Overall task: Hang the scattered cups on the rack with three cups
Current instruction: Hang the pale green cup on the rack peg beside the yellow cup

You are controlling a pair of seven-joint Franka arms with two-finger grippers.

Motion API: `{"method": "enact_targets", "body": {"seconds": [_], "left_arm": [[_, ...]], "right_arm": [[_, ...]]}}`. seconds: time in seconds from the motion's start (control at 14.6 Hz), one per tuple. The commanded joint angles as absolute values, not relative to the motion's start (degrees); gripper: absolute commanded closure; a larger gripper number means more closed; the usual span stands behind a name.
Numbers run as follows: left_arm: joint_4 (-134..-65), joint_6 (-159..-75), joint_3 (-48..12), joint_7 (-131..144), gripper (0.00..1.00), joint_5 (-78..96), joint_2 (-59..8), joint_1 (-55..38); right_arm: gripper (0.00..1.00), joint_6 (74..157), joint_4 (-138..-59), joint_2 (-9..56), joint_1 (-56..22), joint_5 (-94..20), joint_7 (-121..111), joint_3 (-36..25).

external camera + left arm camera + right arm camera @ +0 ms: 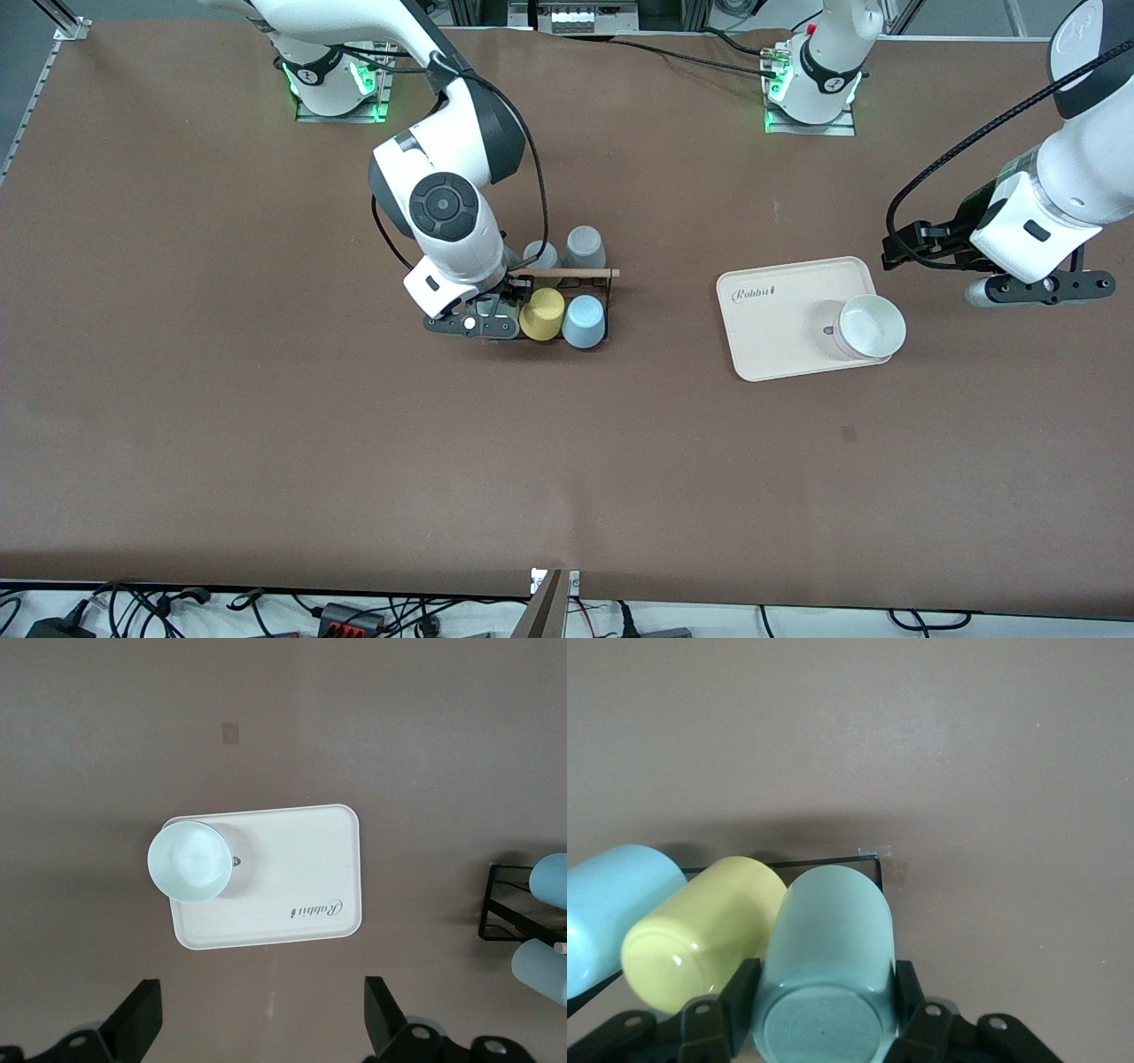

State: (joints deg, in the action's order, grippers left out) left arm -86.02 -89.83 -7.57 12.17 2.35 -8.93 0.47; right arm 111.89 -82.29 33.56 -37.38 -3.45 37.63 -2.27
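Observation:
The black wire rack [608, 292] with its wooden rod [580, 273] stands mid-table. The light blue cup [584, 321] hangs on its side nearer the camera, next to a yellow cup [541, 314]. My right gripper [492, 317] is at the rack's end toward the right arm, shut on the mint green cup [824, 939]. It holds that cup tilted beside the yellow cup [700, 943], over the rack's wire edge [833, 859]. The light blue cup [607, 904] also shows there. My left gripper [912, 246] waits open and empty over the table beside the tray, fingers [142, 1023] wide apart.
Three grey cups [586, 245] [540, 255] hang on the rack's side farther from the camera. A cream tray [780, 310] lies toward the left arm's end, with a white bowl [871, 326] on its corner. Tray [292, 877] and bowl [189, 861] show in the left wrist view.

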Motion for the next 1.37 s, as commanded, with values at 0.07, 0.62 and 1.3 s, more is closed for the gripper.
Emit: {"method": "enact_targets", "body": {"seconds": [0.07, 0.62, 1.3], "left_arm": [[-86.0, -89.8, -7.5, 11.1, 0.00, 2.8, -8.3, 0.4], [-86.2, -90.4, -7.6, 11.1, 0.00, 2.8, -8.3, 0.4], [-86.3, -90.4, -7.6, 11.1, 0.00, 2.8, -8.3, 0.4]], "right_arm": [[0.73, 112.7, -80.2, 36.3, -38.1, -3.3, 38.8, -2.8], [0.00, 110.8, -77.5, 35.8, -37.2, -3.5, 40.2, -3.3], [0.00, 102.4, -72.9, 29.9, -24.5, -3.1, 28.0, -3.5]]}}
